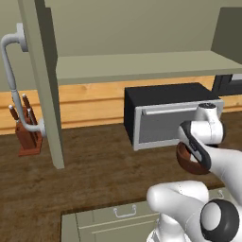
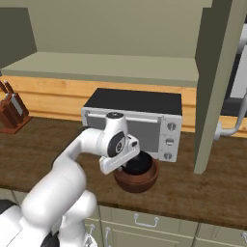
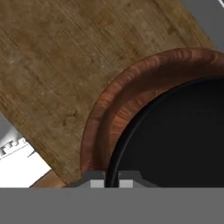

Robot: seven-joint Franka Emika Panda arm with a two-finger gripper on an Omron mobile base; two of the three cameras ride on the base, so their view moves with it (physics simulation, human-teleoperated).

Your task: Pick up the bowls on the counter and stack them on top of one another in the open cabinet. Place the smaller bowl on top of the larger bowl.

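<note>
While the white robot arm reaches forward and down over the dark brown wood-grain tabletop [image 2: 202, 188], its hand [image 3: 111, 178] is pinched shut on the rim of the small glossy black bowl [image 2: 139, 165]. In the hand view the two grey fingertips [image 3: 97, 179] stand close together at the bottom edge, with the thin black rim running up between them. The small black bowl sits inside the wide reddish-brown bowl [image 2: 137, 179], whose wooden-looking wall curves around it on the outside. So the smaller bowl is already nested in the larger one, and both are low, at or just above the tabletop; whether the brown bowl rests on the wood or is lifted cannot be told.

The pair of bowls lies directly in front of a black and silver toaster oven [image 2: 140, 120], which stands against the orange wood back panel. Above and behind the oven runs the flat shelf of the large sage-green open cabinet [image 2: 111, 67], bare where it shows. Its open door, with a long grey tubular handle [image 1: 12, 80], hangs to the left in the left base view. A wooden knife block [image 1: 27, 134] stands far left.

The relation that matters: the shelf lies up and back from the hand, beyond the oven's top, so the bowls would likely need to rise clear of the oven before travelling inward.
</note>
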